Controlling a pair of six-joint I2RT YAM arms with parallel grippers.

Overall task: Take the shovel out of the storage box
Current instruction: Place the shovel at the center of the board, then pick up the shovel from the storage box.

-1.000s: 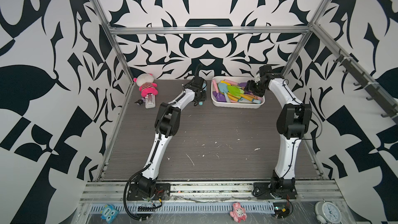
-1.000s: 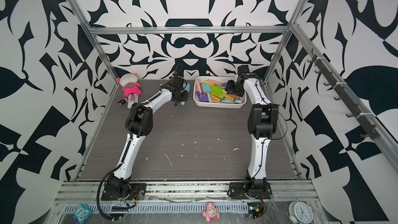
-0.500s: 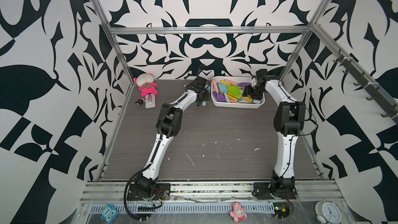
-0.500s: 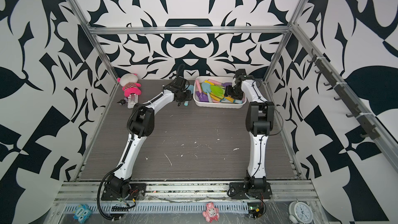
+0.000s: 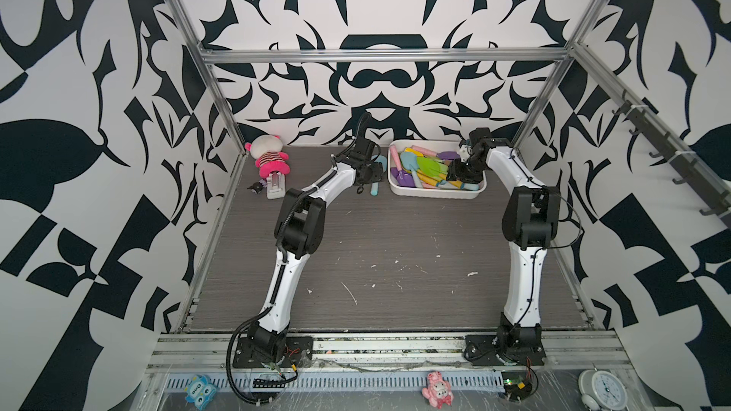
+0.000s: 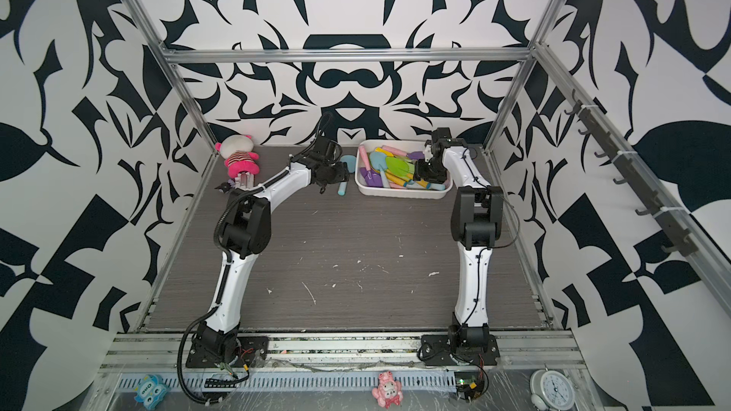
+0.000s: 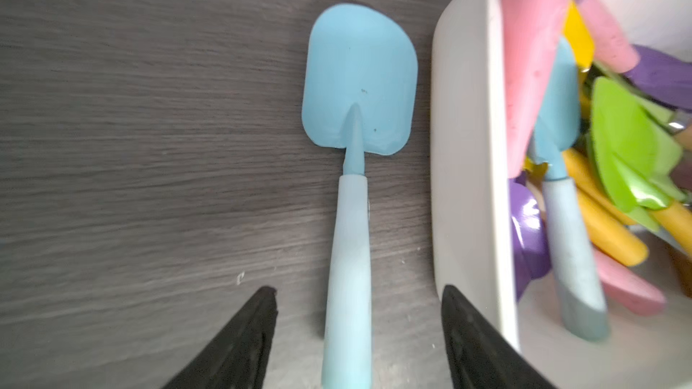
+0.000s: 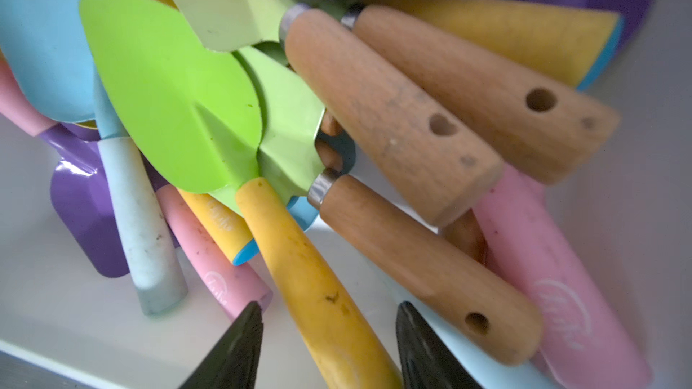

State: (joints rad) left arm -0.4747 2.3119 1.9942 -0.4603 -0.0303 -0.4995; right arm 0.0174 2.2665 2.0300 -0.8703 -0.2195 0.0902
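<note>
Two arms of mine reach to the far end of the table [image 5: 395, 239] in both top views; the storage box [image 5: 435, 194] sits there toward my right, heaped with coloured shovels; my left gripper [image 5: 372, 175] is low over a blue shovel [image 5: 380, 160] that lies flat on the table just beside the box's left wall, outside it; my right gripper [image 5: 455, 173] dips into the box at its right end; a plush toy [image 5: 269, 156] lies well apart in the far left corner.

From my left wrist, the blue shovel [image 7: 359, 80] lies on the wood with its blade pointing away and its pale handle running back between my fingers [image 7: 247, 338]; my left gripper [image 7: 357, 290] is wide, with a clear gap on each side of the handle, gripping nothing; the storage box [image 7: 468, 144] wall stands just beside the blade.

From my right wrist, my right gripper [image 8: 327, 306] straddles the yellow handle of a green shovel [image 8: 168, 99] on top of the pile; the jaws stand apart with only a thin gap either side, not clamped; wooden handles [image 8: 389, 114] cross just beside it; pink, purple and blue shovels lie underneath on the storage box [image 8: 45, 312] floor.
</note>
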